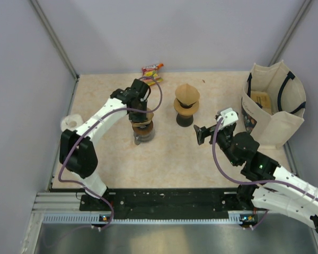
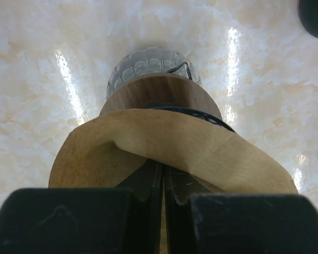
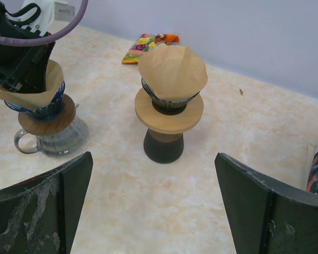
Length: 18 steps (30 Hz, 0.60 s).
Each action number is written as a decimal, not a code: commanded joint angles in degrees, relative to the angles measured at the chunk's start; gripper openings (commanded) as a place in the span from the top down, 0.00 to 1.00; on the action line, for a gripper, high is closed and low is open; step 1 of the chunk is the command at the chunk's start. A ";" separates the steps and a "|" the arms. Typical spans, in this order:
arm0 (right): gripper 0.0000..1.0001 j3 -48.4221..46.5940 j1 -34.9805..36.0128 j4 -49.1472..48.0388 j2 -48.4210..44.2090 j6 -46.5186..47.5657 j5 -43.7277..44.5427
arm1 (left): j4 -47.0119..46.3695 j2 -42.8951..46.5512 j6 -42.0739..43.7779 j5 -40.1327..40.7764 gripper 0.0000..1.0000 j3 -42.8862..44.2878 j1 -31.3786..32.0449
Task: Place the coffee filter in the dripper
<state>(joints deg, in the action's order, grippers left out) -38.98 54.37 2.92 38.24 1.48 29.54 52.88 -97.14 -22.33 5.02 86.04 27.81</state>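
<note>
My left gripper (image 1: 139, 117) is shut inside a brown paper coffee filter (image 2: 175, 151), pressing it down. The filter's lower part sits in a wire dripper with a wooden collar (image 2: 159, 95) on a glass server (image 2: 148, 61). In the right wrist view the filter (image 3: 42, 91) rests in that dripper (image 3: 45, 112) under the left gripper (image 3: 18, 66). A second dripper (image 1: 186, 104) on a black stand holds its own filter (image 3: 172, 71). My right gripper (image 3: 152, 156) is open and empty, facing that stand from the near right (image 1: 204, 133).
A colourful snack packet (image 1: 152, 70) lies at the back edge. A canvas tote bag (image 1: 273, 106) with items stands at the right. A white round object (image 1: 70, 122) sits at the left edge. Enclosure walls surround the table (image 1: 164, 153).
</note>
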 commanded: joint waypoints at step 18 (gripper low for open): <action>0.01 0.57 0.47 -0.90 -0.80 0.81 2.36 | -1.72 2.40 0.09 -1.94 0.93 -1.84 0.22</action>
<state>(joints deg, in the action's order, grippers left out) -38.59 54.37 3.05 38.22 1.91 30.37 53.93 -96.97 -22.35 3.25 85.56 27.81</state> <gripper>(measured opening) 0.989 0.070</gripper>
